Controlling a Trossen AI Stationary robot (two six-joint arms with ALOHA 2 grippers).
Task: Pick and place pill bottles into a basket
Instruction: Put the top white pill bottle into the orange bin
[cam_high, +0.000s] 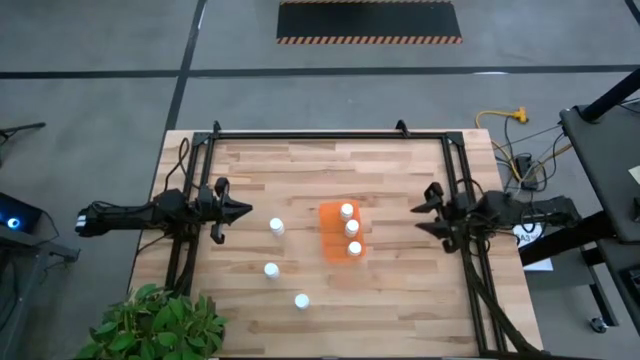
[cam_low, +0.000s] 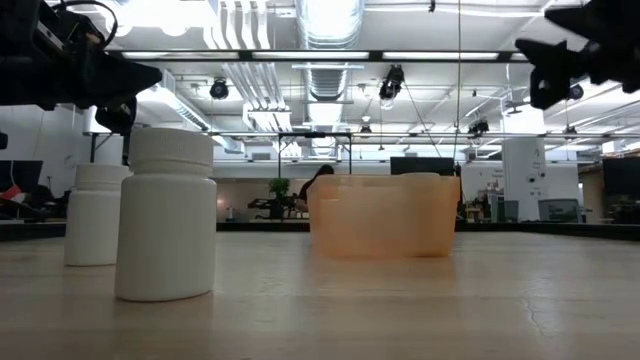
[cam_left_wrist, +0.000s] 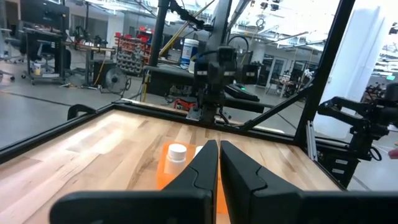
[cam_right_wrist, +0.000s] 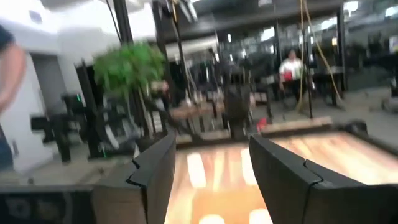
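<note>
I am working over a table (cam_high: 300, 165) of pale butcher-block wood, its jointed strips showing a smooth, lightly sheened finish with visible grain. The pill bottles (cam_low: 166, 215) are presenting as matt white plastic with smooth walls and smooth round caps, and the basket (cam_low: 384, 214) is showing as translucent orange plastic with a soft gloss. My left gripper (cam_left_wrist: 218, 163) and right gripper (cam_right_wrist: 208, 168) are appearing as dark, matt, hard-surfaced fingers, and the frame (cam_high: 330, 133) bordering the table is looking like black matt metal.
</note>
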